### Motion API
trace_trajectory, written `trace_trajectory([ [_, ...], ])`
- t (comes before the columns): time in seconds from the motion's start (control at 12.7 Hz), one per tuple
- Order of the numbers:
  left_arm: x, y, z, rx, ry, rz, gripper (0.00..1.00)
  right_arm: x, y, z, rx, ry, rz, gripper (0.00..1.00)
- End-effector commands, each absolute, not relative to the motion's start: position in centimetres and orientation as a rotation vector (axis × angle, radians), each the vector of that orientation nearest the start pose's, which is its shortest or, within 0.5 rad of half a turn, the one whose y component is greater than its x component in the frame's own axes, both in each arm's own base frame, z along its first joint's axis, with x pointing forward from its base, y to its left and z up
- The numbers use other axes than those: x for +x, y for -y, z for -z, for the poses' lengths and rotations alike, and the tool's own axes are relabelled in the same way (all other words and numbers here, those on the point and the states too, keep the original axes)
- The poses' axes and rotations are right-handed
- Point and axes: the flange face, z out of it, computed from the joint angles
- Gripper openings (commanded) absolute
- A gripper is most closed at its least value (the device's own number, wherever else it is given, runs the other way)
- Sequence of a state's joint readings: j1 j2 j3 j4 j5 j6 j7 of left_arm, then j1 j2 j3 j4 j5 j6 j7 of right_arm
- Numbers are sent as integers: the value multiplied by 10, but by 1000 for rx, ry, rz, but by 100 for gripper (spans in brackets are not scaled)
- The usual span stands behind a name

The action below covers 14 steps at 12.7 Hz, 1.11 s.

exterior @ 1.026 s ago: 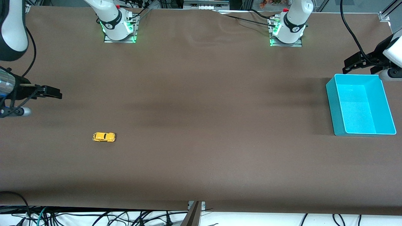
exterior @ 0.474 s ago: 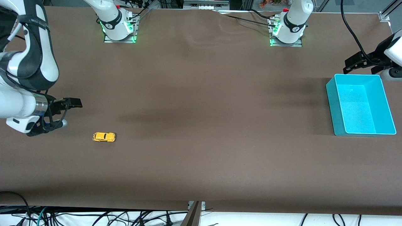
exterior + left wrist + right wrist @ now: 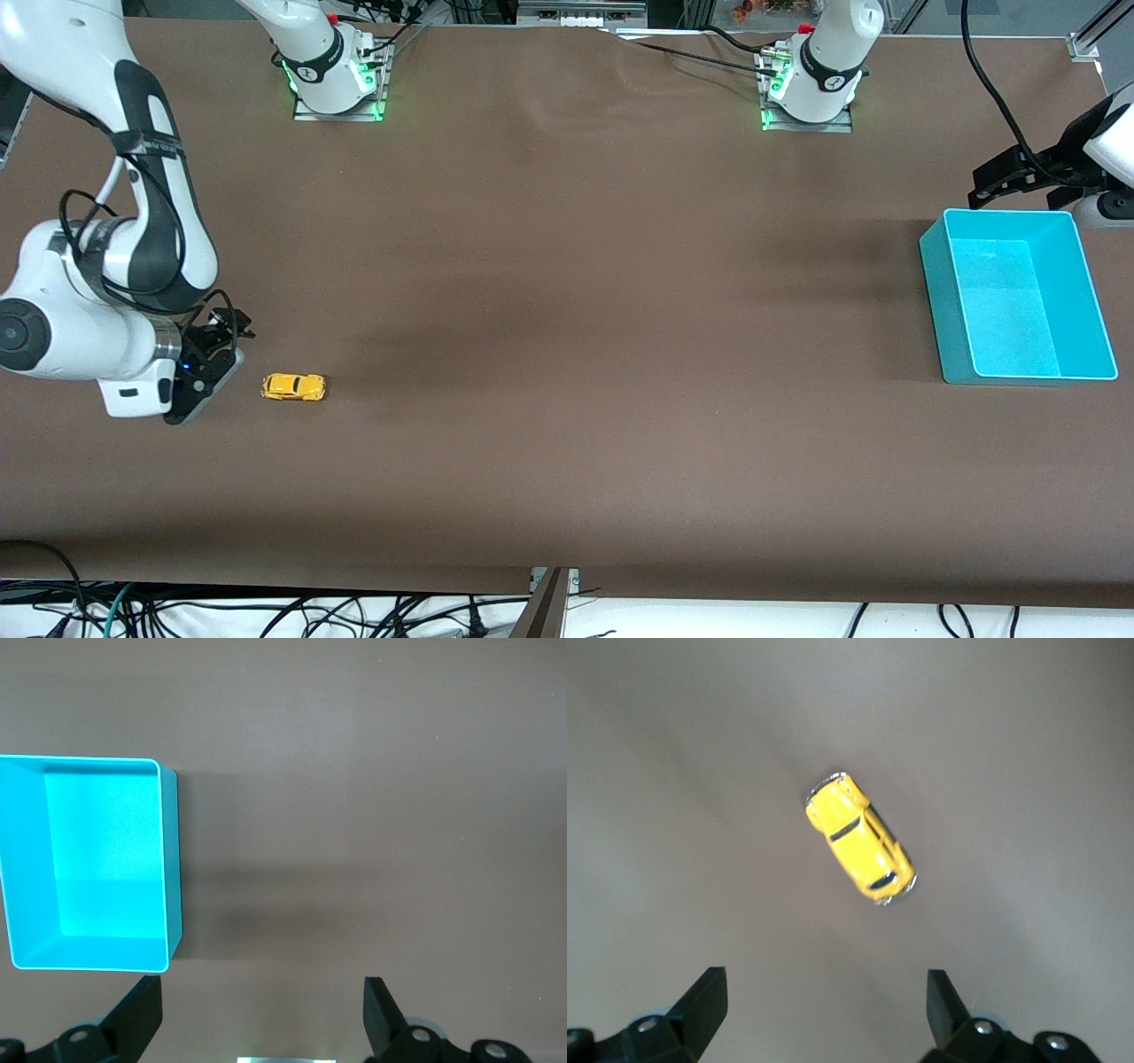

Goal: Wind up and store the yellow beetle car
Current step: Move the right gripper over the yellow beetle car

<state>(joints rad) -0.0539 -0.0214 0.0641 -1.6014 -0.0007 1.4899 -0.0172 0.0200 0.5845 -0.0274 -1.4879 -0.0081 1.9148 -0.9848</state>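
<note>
Nearby, right gripper (image 3: pixel 824 1014) wide open, empty, over table beside yellow beetle car (image 3: pixel 294 387); left gripper (image 3: pixel 264 1023) open, empty

In the front view the left gripper (image 3: pixel 983 184) is partly cut off by the picture's edge; the right gripper (image 3: pixel 213 361) is foreshortened under its white wrist; in both wrist views only the black fingertips (image 3: pixel 709 997) show.
</note>
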Motion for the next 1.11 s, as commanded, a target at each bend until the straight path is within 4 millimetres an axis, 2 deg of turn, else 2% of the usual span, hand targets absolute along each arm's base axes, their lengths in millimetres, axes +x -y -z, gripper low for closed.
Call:
trace_trajectory([
  [0.0,541,-6,-619,-3143,57,-128,100,695,0,-301,-2580,1694,-173,99],
  [0.39,541,-6,-619,-3143,57,-128,100,687,-14,-259,-2419,2005,-38,99],
  [0.55,541,-6,-619,-3143,57,-128,100,685,-23,-238,-2360,2070,-41,99],
  [0.79,541,-6,-619,-3143,57,-128,100,675,-22,-213,-2341,2115,-5,100],
  [1.03,541,-6,-619,-3143,57,-128,100,675,-24,-211,-2275,2207,31,99],
])
